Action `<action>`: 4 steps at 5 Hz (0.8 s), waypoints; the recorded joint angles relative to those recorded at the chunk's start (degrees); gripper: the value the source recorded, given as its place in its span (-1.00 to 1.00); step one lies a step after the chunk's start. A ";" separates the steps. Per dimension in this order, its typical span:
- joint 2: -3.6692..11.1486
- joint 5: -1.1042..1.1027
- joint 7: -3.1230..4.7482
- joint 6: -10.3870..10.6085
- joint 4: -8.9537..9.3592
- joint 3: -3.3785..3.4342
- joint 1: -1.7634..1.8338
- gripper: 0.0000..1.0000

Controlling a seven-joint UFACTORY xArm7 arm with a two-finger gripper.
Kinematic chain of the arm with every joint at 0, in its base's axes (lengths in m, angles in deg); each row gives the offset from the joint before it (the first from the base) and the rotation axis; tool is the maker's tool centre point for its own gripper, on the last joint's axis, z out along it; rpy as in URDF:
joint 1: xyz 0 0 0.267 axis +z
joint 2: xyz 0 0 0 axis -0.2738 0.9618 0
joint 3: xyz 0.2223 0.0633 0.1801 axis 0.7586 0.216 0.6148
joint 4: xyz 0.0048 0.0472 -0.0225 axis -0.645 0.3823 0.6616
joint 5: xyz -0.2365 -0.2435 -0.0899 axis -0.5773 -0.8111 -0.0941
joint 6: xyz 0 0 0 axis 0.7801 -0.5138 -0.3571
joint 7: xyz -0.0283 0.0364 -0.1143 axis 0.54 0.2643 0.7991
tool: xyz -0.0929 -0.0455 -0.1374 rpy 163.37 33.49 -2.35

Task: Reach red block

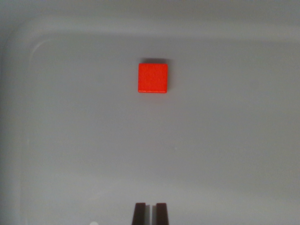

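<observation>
Small flat red square block (152, 78) lying alone on pale grey tray (56, 140), upper middle of the wrist view. Dark gripper (150, 213) at bottom edge, fingertips nearly together, holding nothing. Well apart; reach barely begun.

No readable text, label, brand, number or sign appears anywhere in the wrist view.

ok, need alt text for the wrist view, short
A red block lies flat on the pale grey floor of a tray, above centre in the wrist view, with nothing touching it. The gripper shows at the bottom edge as two dark fingertips with a narrow gap, well short of the block.
</observation>
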 joint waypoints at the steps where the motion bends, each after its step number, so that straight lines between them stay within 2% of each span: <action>1: 1.15 -0.11 -0.01 1.08 0.06 0.00 0.02 -1.00; 2: 1.15 -0.11 -0.01 1.08 0.06 0.00 0.02 -1.00; 3: 2.74 -0.27 -0.03 2.58 0.14 0.00 0.04 -1.00; 4: 2.74 -0.27 -0.03 2.58 0.14 0.00 0.04 -1.00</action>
